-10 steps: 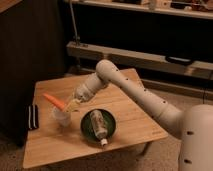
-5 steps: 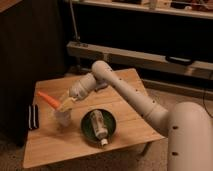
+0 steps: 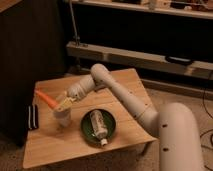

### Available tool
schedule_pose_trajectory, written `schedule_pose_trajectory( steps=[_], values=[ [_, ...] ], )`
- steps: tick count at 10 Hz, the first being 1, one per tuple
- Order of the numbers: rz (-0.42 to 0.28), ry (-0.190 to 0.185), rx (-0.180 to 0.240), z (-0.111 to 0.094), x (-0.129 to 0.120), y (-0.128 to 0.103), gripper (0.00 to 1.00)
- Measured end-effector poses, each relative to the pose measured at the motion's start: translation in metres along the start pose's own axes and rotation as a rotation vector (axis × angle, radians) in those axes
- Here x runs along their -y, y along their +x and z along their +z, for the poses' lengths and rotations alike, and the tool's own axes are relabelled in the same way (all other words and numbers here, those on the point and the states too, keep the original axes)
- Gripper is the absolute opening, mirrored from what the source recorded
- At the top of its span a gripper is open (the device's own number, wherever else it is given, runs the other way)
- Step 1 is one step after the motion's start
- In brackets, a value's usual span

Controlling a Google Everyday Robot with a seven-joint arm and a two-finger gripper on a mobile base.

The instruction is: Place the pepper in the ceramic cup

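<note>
Pepper [image 3: 46, 98] held in gripper [image 3: 61, 105], arm outstretched above ceramic cup [image 3: 63, 118]

An orange-red pepper [image 3: 45, 98] is showing bright against the light table, held in the pale cream gripper [image 3: 62, 104] of a white robot arm [image 3: 125, 95] directly above a whitish, faintly translucent cup [image 3: 62, 118]. A white bottle [image 3: 98, 123] is lying on a dark green plate [image 3: 112, 131], while a black-and-white striped object [image 3: 33, 116] is sitting at the light tan wooden table's [image 3: 60, 147] edge.
</note>
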Motion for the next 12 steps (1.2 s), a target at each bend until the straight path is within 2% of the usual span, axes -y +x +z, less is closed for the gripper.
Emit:
schedule_pose_trajectory(
  steps=[3, 6, 7, 9, 10, 12],
  values=[
    [-0.032, 0.015, 0.01, 0.001, -0.006, -0.003, 0.05],
    [-0.041, -0.003, 0.02, -0.011, -0.01, -0.003, 0.05],
    [-0.037, -0.021, 0.022, -0.018, -0.012, -0.003, 0.1],
    [-0.028, -0.045, 0.016, -0.026, -0.015, -0.003, 0.27],
    [-0.026, -0.047, 0.02, -0.027, -0.015, -0.001, 0.41],
    [-0.022, -0.036, 0.028, -0.024, -0.014, -0.001, 0.61]
  ],
)
